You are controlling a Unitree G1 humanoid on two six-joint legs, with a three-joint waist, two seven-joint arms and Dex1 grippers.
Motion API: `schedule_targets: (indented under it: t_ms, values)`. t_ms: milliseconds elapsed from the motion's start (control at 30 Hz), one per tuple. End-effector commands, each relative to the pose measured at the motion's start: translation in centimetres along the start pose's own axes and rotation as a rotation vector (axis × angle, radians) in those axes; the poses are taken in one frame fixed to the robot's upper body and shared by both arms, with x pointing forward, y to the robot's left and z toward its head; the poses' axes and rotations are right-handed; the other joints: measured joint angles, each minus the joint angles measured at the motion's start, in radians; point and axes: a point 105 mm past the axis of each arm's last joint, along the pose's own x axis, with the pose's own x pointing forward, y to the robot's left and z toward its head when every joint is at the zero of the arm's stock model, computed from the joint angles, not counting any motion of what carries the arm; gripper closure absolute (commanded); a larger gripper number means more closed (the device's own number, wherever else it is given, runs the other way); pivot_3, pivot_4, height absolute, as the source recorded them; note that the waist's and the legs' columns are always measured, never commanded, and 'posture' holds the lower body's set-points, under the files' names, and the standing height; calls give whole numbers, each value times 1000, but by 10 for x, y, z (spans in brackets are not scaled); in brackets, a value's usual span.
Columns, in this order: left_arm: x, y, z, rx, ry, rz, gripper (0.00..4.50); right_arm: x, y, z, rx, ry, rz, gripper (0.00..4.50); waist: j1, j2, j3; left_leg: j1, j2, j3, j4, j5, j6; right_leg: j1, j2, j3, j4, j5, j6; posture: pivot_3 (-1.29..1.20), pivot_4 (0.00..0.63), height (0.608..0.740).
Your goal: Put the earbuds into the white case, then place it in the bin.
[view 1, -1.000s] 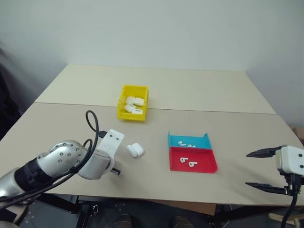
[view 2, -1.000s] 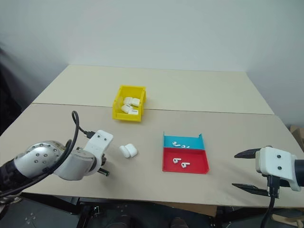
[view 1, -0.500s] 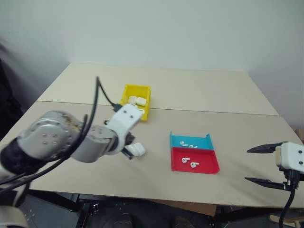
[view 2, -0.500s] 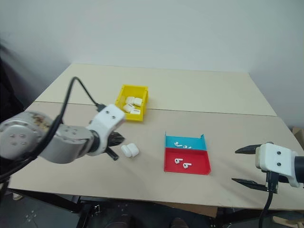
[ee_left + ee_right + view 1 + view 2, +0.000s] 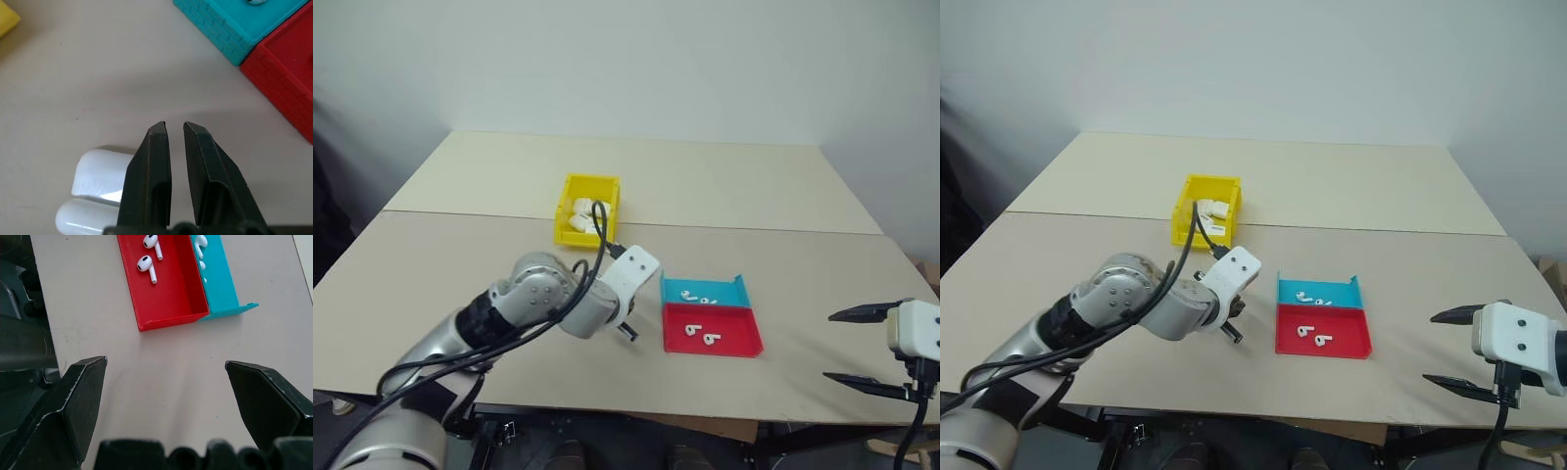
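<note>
The white case point(image 5: 99, 172) lies on the table close beside my left gripper point(image 5: 173, 128), partly covered by one finger; in the eye views my arm hides it. The left gripper point(image 5: 627, 331) is shut with nothing between its fingers and points down at the table, just left of the trays. Earbuds point(image 5: 148, 262) lie in the red tray point(image 5: 741, 345), and more earbuds point(image 5: 702, 298) in the blue tray point(image 5: 734, 291). The yellow bin point(image 5: 588, 185) stands farther back. My right gripper point(image 5: 831, 347) hovers open at the table's right front, its fingertips point(image 5: 93, 369) wide apart.
The bin holds several other white cases point(image 5: 578, 212). The red and blue trays sit one behind the other right of centre. A seam point(image 5: 783, 231) runs across the tabletop behind the trays. Bare table lies between the trays and my right gripper.
My left arm has swung right across the table, from the front left to just left of the trays, and now covers the case in the eye views. The right gripper has stayed put.
</note>
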Motion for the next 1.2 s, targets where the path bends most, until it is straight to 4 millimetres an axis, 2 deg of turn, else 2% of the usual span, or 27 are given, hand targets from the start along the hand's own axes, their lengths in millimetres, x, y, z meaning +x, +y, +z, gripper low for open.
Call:
schedule_targets:
  t_ms: [33,333,600,900,1000,1067,1200]
  values:
    - [1,7,-2,15,6,46,3875,-5,-5,6,-29,-8,-33,0,-3,0,0,0,0,0,0,0,0,0,0,0,0,0,0,0,150,740]
    - [-11,29,-33,40,72,104,3875,-1,-5,3,-35,-10,-33,0,-7,0,0,0,0,0,0,0,0,0,0,0,1,0,0,0,150,740]
    - [-23,45,-48,63,87,150,3875,3,-7,-2,-38,-11,-36,0,-8,0,0,0,0,0,0,0,0,0,0,0,1,0,0,0,150,740]
    - [-39,87,-76,75,179,299,3875,5,-3,-6,-27,-8,-42,0,-10,0,0,0,0,0,0,0,0,0,0,0,1,0,0,0,150,740]
    - [-39,95,-78,61,189,334,3875,6,-3,-6,-26,-6,-42,0,-8,0,0,0,0,0,0,0,0,0,0,0,1,0,0,0,150,740]
    - [-40,94,-80,80,204,305,3875,7,-2,-6,-26,-5,-42,0,-8,0,0,0,0,0,0,0,0,0,0,0,1,0,0,0,150,740]
    - [-50,68,-77,154,169,137,3875,5,-2,-6,-27,-5,-44,0,-9,0,0,0,0,0,0,0,0,-1,0,-1,0,0,0,0,150,740]
